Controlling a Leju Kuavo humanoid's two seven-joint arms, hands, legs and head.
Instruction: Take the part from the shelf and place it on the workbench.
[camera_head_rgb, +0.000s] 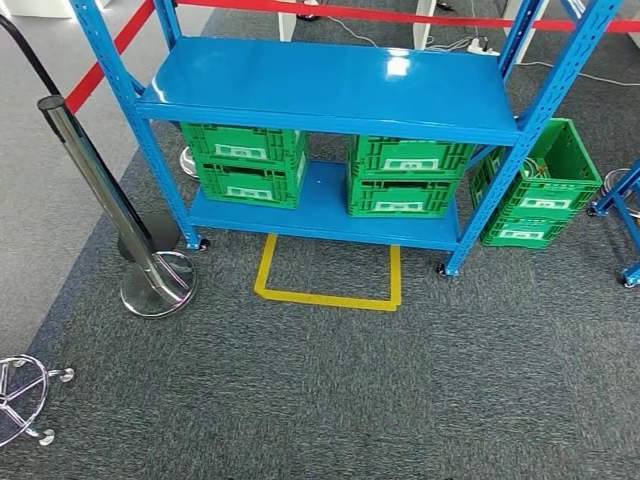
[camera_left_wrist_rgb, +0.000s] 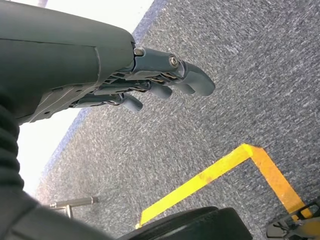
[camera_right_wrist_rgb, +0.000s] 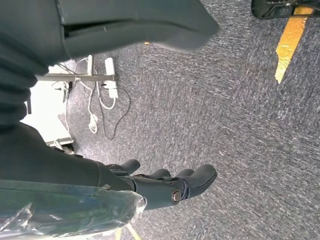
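**Both hands empty above the carpet, shelf ahead**

The blue shelf (camera_head_rgb: 332, 85) stands on grey carpet (camera_head_rgb: 340, 390). Under its upper board, four green crates (camera_head_rgb: 245, 160) sit stacked in pairs; that board hides their contents, so the part cannot be made out. Their white labels are too small to read. Another green crate (camera_head_rgb: 547, 185) sits beside the shelf's right post. The left hand (camera_left_wrist_rgb: 151, 82) and right hand (camera_right_wrist_rgb: 166, 182) hang with fingers extended, slightly apart, holding nothing.

Blue shelf (camera_head_rgb: 332, 85), green crates (camera_head_rgb: 245, 163) (white labels), yellow floor tape (camera_head_rgb: 328, 296).
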